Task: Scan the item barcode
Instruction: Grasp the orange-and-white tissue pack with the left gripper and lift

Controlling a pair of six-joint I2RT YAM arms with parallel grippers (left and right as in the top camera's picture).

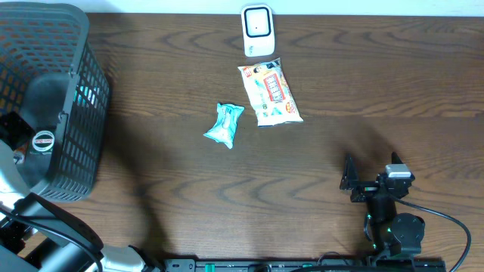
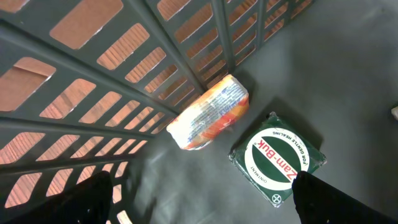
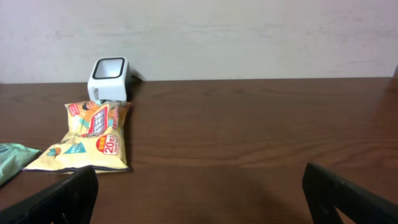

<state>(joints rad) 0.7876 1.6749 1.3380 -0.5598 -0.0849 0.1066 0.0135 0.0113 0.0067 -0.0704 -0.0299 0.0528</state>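
My left gripper (image 2: 202,208) hangs open inside the dark mesh basket (image 1: 76,83), with nothing between its fingers. Just ahead of it on the basket floor lie an orange-yellow wrapped packet (image 2: 208,115) and a green Zam-Buk tin (image 2: 278,159); the tin's corner is next to my right-hand finger (image 2: 326,200). The white barcode scanner (image 1: 257,30) stands at the table's far edge. A yellow snack bag (image 1: 270,93) lies right in front of it, with a teal packet (image 1: 224,124) to its left. My right gripper (image 1: 370,172) rests open and empty near the front right.
The basket's lattice wall (image 2: 124,74) stands close on the left of my left gripper. In the right wrist view the scanner (image 3: 108,78), snack bag (image 3: 90,137) and teal packet (image 3: 12,160) sit far left; a pale wall (image 3: 249,37) backs the table.
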